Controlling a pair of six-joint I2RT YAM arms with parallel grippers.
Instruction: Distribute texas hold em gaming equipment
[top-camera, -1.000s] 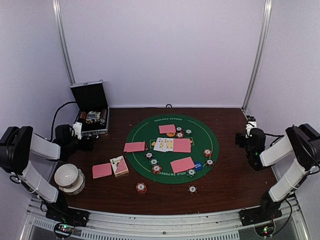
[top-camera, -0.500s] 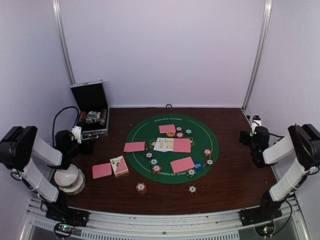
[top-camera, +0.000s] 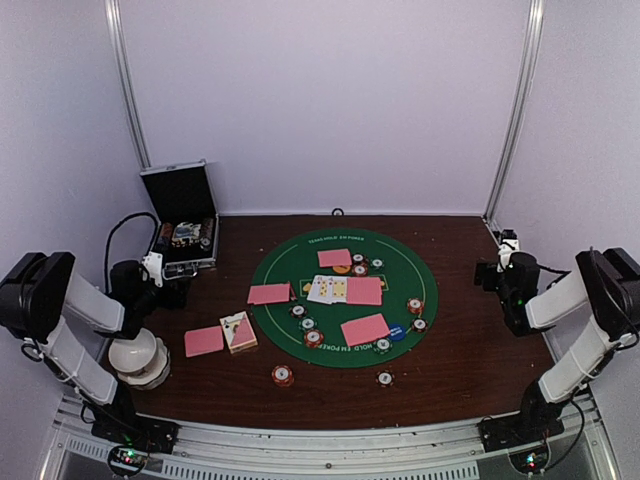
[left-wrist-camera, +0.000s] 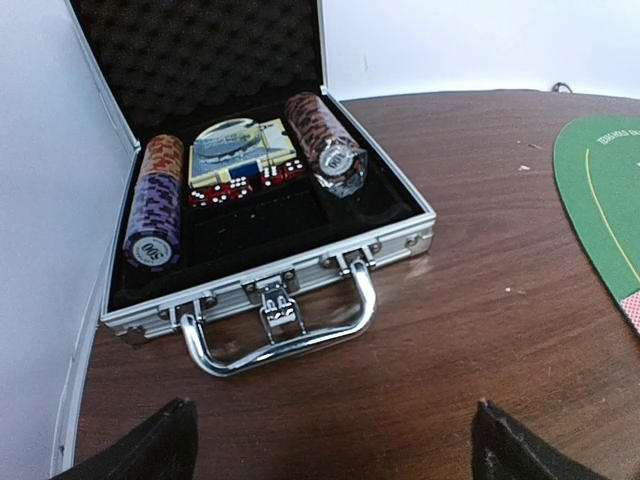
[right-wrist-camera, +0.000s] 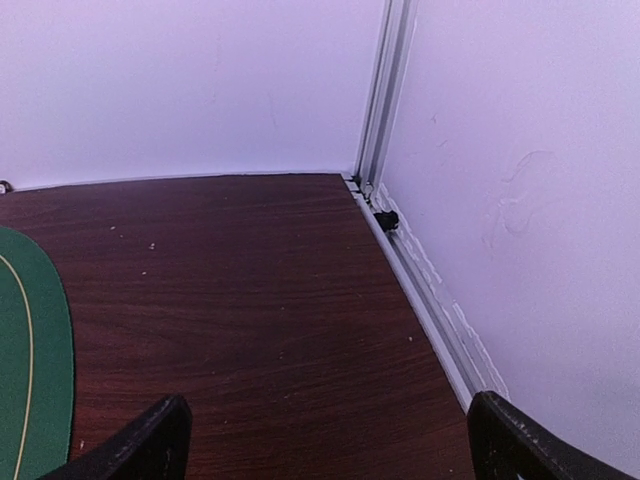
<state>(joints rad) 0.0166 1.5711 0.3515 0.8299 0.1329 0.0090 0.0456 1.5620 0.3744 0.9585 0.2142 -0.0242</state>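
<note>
While both arms sit out at the table's edges, nothing is in hand. Left gripper (left-wrist-camera: 330, 445): jaws spread wide and empty, facing the open case (left-wrist-camera: 300, 275) at far left. Right gripper (right-wrist-camera: 335, 440): likewise wide and empty, over the table (right-wrist-camera: 220, 300) at far right.

Equipment is mostly laid on the green mat (top-camera: 285, 262) at centre: pink-backed cards (top-camera: 364, 329) in several spots, face-up cards (top-camera: 328, 290) mid-mat, and poker chips (top-camera: 313, 338) in small clusters. Blue button (top-camera: 397, 331) lies near right, orange disc (top-camera: 342, 268) on the far side. One pink card and a deck (top-camera: 238, 332) lie left of the mat; two chips sit off its near edge.

My read: between placements, late in the layout. The case holds chip stacks (left-wrist-camera: 150, 215), so the next move likely calls for lowering the left arm in, closing on a few chips, and carrying them right to the mat.
</note>
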